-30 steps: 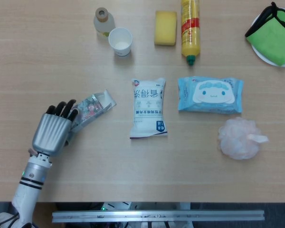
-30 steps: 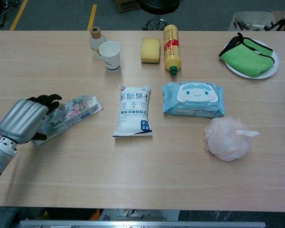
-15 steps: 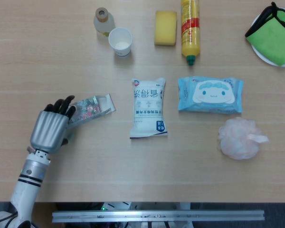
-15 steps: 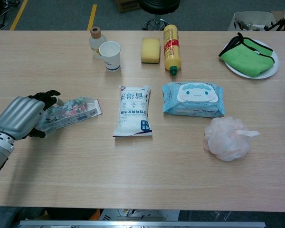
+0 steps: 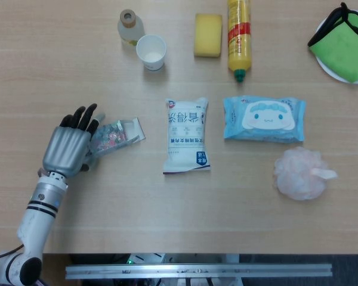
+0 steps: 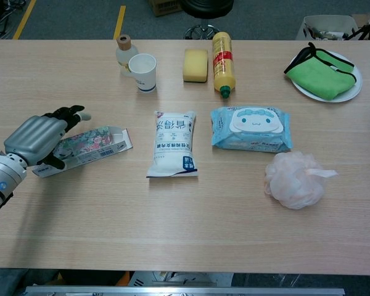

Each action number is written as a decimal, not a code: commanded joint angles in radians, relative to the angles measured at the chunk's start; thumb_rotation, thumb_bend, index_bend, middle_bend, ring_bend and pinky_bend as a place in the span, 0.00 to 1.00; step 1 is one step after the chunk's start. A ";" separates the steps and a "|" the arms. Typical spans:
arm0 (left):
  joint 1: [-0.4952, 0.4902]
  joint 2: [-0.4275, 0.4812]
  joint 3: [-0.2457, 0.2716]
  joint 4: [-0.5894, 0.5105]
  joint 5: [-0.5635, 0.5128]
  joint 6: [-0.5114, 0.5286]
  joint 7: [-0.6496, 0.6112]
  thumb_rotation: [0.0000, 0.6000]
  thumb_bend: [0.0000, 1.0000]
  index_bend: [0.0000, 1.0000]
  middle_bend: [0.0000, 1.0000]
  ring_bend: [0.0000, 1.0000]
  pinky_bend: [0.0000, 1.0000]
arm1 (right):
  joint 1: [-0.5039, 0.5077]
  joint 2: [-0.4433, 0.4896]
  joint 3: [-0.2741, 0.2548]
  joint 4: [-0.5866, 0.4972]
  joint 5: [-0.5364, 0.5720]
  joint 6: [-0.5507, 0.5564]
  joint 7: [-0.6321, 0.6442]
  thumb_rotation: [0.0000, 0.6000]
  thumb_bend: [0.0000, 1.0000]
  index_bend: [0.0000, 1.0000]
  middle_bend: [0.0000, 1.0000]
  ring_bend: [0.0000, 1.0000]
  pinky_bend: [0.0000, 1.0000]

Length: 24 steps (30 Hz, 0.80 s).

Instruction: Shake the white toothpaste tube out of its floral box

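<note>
Left hand [image 6: 37,139] rests spread over the floral box [image 6: 89,145] near the table's [image 6: 185,222] left edge, not gripping; no tube out yet

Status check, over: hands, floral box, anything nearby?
Left hand over floral box, fingers spread; grip unclear. Right hand not in view. Box flat on table, flap open, no tube showing. White pouch lies just beyond its open end.

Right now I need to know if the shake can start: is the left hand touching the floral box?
Touching. In the chest view the left hand rests over the near end of the floral box, thumb against the box's front side.
</note>
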 commanded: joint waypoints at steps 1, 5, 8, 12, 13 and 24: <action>-0.003 -0.008 -0.001 0.014 -0.004 0.009 0.012 1.00 0.22 0.10 0.02 0.06 0.19 | 0.000 0.000 -0.001 0.000 0.000 -0.001 0.001 1.00 0.05 0.31 0.29 0.14 0.37; -0.005 -0.009 0.001 0.021 -0.027 -0.003 0.025 1.00 0.22 0.10 0.02 0.06 0.19 | -0.001 -0.001 -0.002 0.000 -0.001 -0.002 0.001 1.00 0.05 0.31 0.29 0.14 0.37; -0.007 -0.008 0.000 0.022 -0.043 -0.009 0.027 1.00 0.22 0.11 0.02 0.06 0.19 | -0.001 -0.002 -0.002 0.000 0.000 -0.003 0.000 1.00 0.05 0.31 0.29 0.14 0.37; -0.010 -0.007 -0.001 0.025 -0.063 -0.017 0.025 1.00 0.22 0.11 0.02 0.06 0.19 | -0.001 -0.004 -0.003 0.001 0.001 -0.005 0.000 1.00 0.05 0.31 0.29 0.14 0.37; -0.011 -0.007 -0.001 0.026 -0.068 -0.020 0.025 1.00 0.22 0.11 0.02 0.06 0.19 | -0.001 -0.005 -0.003 0.001 0.001 -0.006 0.000 1.00 0.05 0.31 0.29 0.14 0.37; -0.016 -0.004 -0.005 0.034 -0.115 -0.040 0.011 1.00 0.22 0.13 0.07 0.10 0.22 | -0.004 -0.009 -0.006 0.007 0.005 -0.010 0.003 1.00 0.05 0.31 0.29 0.14 0.37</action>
